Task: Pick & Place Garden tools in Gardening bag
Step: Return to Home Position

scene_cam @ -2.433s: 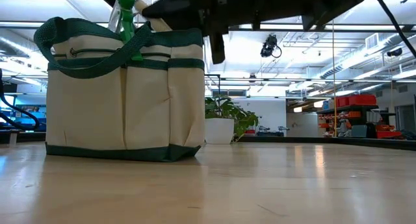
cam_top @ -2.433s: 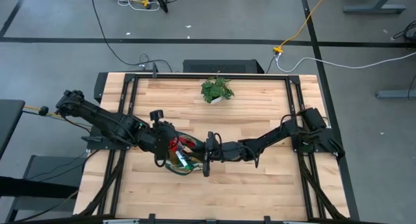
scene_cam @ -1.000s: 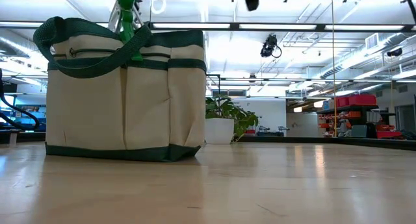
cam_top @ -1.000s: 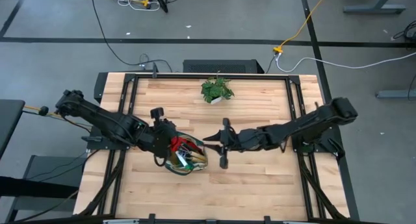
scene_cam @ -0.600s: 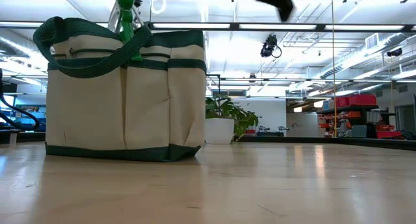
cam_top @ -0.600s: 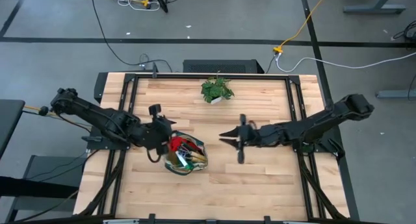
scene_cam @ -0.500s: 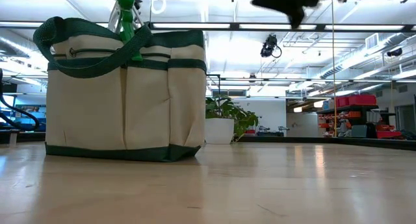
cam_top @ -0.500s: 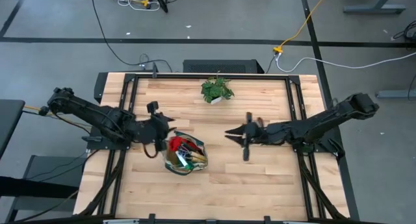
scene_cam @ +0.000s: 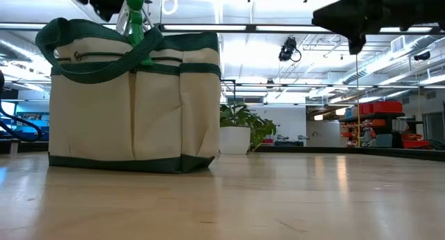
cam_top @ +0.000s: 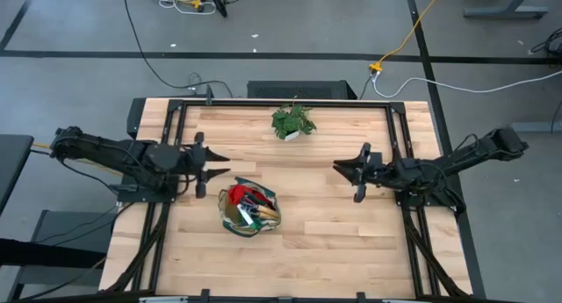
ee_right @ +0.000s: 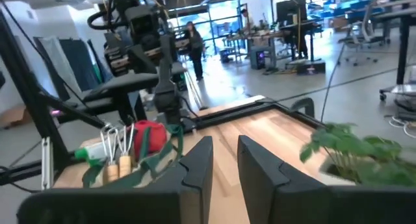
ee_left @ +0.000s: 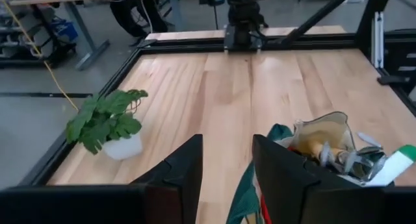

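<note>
The cream gardening bag [cam_top: 248, 208] with dark green trim stands upright on its base left of the table's middle; it also shows in the low view [scene_cam: 132, 101]. Red gloves [ee_right: 148, 134], wooden-handled metal tools [ee_right: 120, 158] and a green piece [scene_cam: 135, 17] stick out of its open top. My left gripper [cam_top: 219, 159] hovers open, beyond and to the left of the bag, and holds nothing; its fingers show apart in its wrist view [ee_left: 227, 146]. My right gripper [cam_top: 338, 169] hovers to the right of the bag, fingers a little apart [ee_right: 224, 149], and holds nothing.
A leafy plant in a white pot [cam_top: 292, 121] stands near the middle of the table's far edge. Black frame rails [cam_top: 399, 145] run along the table's sides. Bare wood lies in front of and to the right of the bag.
My right gripper has drawn back from beside the bag toward the table's right edge. My left gripper has drawn back from the bag's left side toward the left and far edges. The bag has stayed in place.
</note>
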### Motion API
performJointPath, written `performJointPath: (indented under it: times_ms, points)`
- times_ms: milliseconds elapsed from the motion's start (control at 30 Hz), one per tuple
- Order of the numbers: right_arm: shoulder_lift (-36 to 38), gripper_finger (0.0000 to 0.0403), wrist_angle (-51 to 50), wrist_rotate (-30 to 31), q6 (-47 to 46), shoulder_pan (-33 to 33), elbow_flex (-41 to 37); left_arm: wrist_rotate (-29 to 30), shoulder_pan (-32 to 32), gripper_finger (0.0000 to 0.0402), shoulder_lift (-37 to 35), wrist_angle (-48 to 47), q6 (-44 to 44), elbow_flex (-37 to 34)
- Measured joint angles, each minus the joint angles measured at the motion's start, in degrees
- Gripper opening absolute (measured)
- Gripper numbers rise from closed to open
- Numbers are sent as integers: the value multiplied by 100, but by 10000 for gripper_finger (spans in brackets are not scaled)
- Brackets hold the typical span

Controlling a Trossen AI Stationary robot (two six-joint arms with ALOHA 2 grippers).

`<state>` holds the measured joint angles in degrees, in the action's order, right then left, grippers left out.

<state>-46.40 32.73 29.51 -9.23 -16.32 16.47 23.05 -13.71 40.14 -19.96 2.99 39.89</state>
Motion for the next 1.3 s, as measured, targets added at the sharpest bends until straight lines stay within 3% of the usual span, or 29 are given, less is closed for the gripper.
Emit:
performJointPath:
  times_ms: [200, 767, 1100, 1300]
  points:
    - [248, 70, 174, 12, -356, -2, -406, -434, 107, 140, -551, 363, 111, -651]
    - [239, 70, 52, -4, -621, 58, -428, -429, 115, 140, -767, 988, 156, -1431]
    - [575, 70, -120, -1267, -243, 949, -428, -423, 178, 140, -815, 1002, 85, -1430]
    - [935, 70, -597, -1427, -237, 1473, -428, -694, 479, 140, -881, 998, 73, -1428]
